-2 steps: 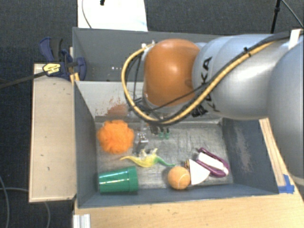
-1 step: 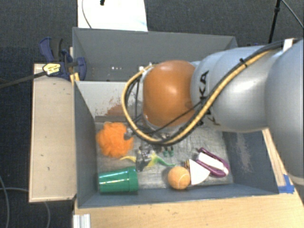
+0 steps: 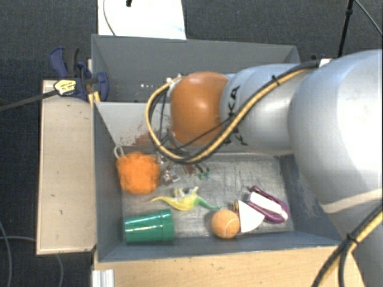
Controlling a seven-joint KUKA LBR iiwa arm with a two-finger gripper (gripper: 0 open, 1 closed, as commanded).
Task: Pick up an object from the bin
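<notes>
Below the arm's orange cover, my gripper (image 3: 172, 171) is low in the bin's back-left part. It sits right beside an orange fluffy scrubber (image 3: 137, 173), which lies against the left wall. A yellow-green toy dinosaur (image 3: 183, 201) lies on the bin floor just in front of the gripper. I see nothing held.
A green plastic cup (image 3: 149, 227) lies on its side at the front left. An orange ball (image 3: 225, 223) rests at the front middle, touching a white wedge to its right, with a white and purple thing beyond it. The arm and its cables cover the bin's back right.
</notes>
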